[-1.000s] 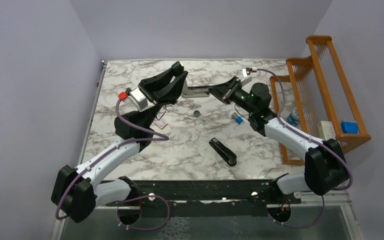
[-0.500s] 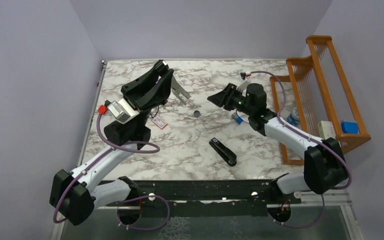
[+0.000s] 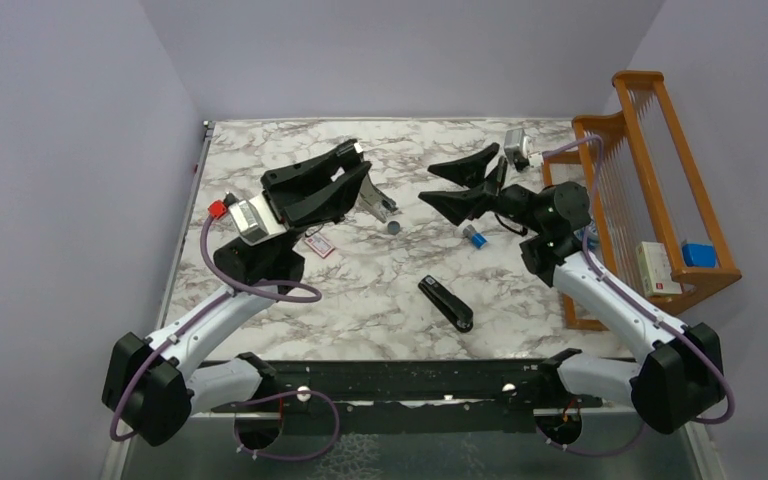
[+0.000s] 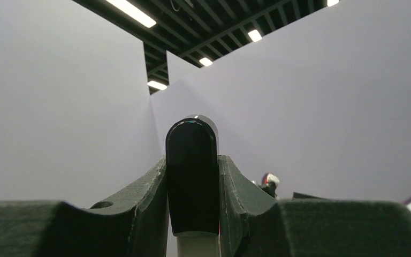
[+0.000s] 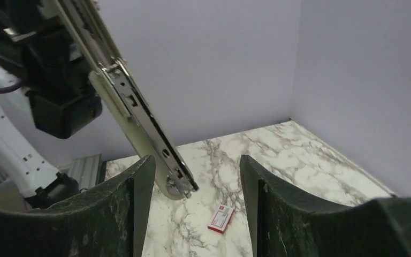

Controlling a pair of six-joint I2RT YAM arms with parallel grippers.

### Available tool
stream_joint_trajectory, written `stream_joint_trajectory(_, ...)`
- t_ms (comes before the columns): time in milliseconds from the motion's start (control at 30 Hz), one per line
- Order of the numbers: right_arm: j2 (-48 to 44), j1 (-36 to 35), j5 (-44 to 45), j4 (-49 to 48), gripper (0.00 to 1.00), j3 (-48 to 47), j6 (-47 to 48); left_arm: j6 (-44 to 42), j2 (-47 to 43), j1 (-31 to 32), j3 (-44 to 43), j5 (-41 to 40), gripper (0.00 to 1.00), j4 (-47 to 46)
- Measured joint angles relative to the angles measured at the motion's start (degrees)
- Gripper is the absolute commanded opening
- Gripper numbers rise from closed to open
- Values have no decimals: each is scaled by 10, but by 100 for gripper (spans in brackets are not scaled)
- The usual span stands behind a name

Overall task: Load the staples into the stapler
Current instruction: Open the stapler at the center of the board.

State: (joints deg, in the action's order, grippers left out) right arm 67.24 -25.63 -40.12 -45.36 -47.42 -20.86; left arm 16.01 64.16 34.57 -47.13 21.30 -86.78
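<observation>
My left gripper (image 3: 360, 160) (image 4: 192, 160) is shut on the stapler (image 3: 380, 205) (image 4: 191, 187), which is held above the table. In the right wrist view the stapler (image 5: 139, 118) hangs aslant, its cream body and metal rail pointing down at the marble. My right gripper (image 3: 430, 187) (image 5: 195, 163) stands open just right of the stapler's lower end, with nothing between its fingers. The white-and-red staple box (image 3: 320, 245) (image 5: 220, 219) lies on the table under the left arm. The staples themselves are out of view.
A black stapler (image 3: 446, 302) lies near the table's front middle. A small dark disc (image 3: 393, 227) and a blue-and-white cylinder (image 3: 475, 237) sit mid-table. A wooden rack (image 3: 660, 180) holding a box (image 3: 657, 268) stands along the right edge.
My right gripper let go of the stapler's end, opened partway and rose. My left arm swung the stapler so it now points down and right.
</observation>
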Motion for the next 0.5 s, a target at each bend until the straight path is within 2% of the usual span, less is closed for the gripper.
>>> stream_joint_trajectory(333, 26, -19, -168, -104, 58, -32, 14, 93, 54, 0, -13, 90, 0, 0)
stream_joint_trajectory(500, 30, -54, -189, -99, 55, -32, 49, 112, 61, 0, -20, 105, 0, 0)
